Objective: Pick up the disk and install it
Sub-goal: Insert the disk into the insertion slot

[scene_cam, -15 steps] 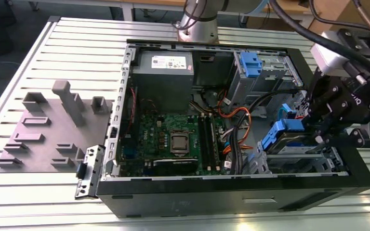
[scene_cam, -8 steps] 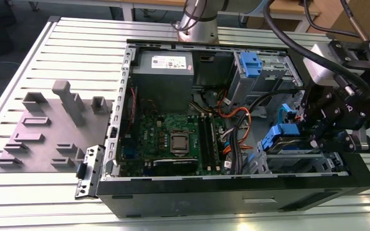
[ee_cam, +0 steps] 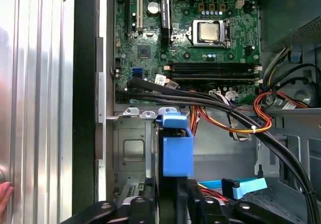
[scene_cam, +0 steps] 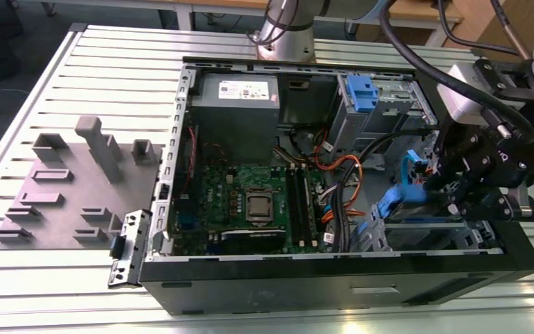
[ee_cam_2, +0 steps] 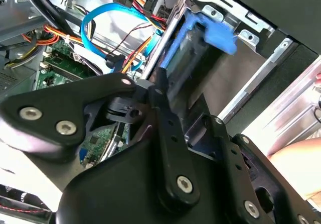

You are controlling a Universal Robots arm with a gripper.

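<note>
A: So, where's the disk?
B: On edge at the metal bay in the computer case's corner, near the green board.
A: And the fingers?
B: Closed on it, one either side, its blue end sticking out past them.

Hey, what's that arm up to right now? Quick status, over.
Tool shut on the disk. Disk at the drive bay. Black cables run close beside.
</note>
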